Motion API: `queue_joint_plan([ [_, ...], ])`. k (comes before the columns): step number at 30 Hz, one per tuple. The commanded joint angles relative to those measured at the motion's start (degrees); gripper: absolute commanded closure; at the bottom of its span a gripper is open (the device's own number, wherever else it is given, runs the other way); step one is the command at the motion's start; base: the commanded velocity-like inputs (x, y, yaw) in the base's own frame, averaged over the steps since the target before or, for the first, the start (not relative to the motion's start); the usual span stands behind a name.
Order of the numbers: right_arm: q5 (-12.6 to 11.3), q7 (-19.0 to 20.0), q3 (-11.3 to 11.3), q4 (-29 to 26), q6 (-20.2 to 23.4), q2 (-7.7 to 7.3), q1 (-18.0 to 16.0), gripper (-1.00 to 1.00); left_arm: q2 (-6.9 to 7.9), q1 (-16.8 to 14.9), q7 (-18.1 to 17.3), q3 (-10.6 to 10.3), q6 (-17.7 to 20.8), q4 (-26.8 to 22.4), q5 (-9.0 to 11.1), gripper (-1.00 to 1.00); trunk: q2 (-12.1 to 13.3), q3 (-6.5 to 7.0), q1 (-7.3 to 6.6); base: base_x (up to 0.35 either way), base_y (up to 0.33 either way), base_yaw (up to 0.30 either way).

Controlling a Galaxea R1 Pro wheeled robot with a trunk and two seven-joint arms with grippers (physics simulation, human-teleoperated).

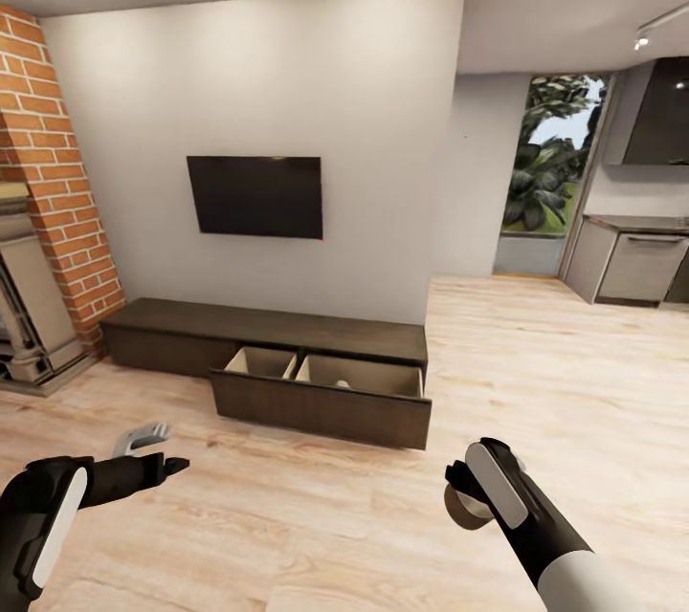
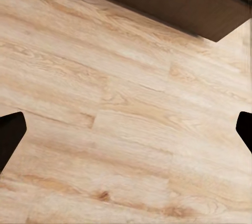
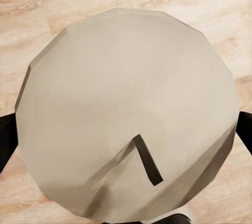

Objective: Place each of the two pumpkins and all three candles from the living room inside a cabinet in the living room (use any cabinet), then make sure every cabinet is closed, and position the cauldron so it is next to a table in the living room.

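A pale round candle (image 3: 126,113) with a dark wick is clamped in the right gripper (image 1: 469,497) above the wooden floor (image 1: 316,516). The left gripper (image 2: 126,134) is spread wide and empty. Beyond, the cabinet (image 1: 277,354) is seen with its drawer (image 1: 321,397) pulled out, under a wall television (image 1: 255,196).

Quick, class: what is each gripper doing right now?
Left gripper: open, empty.
Right gripper: shut on a pale candle.
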Motion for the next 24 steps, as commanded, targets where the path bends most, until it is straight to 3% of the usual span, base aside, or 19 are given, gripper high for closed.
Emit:
queue_joint_plan([
  [1,0.10,0.00,0.01,0.01,0.00,-0.01,-0.01,1.00,0.00,0.00,0.00,0.00,0.00,0.00,0.00,-1.00,0.00,0.00,0.00,0.287,0.222,-0.280],
  [5,0.22,-0.03,0.19,-0.04,0.00,0.01,-0.01,1.00,0.00,0.00,0.00,0.00,0.00,0.00,0.00,-1.00,0.00,0.00,0.00,0.285,0.227,-0.168],
  [24,0.04,0.05,0.18,-0.40,0.08,0.01,-0.01,1.00,0.00,0.00,0.00,0.09,0.00,0.00,0.00,-1.00,0.00,0.00,0.00,0.229,0.265,-0.021],
])
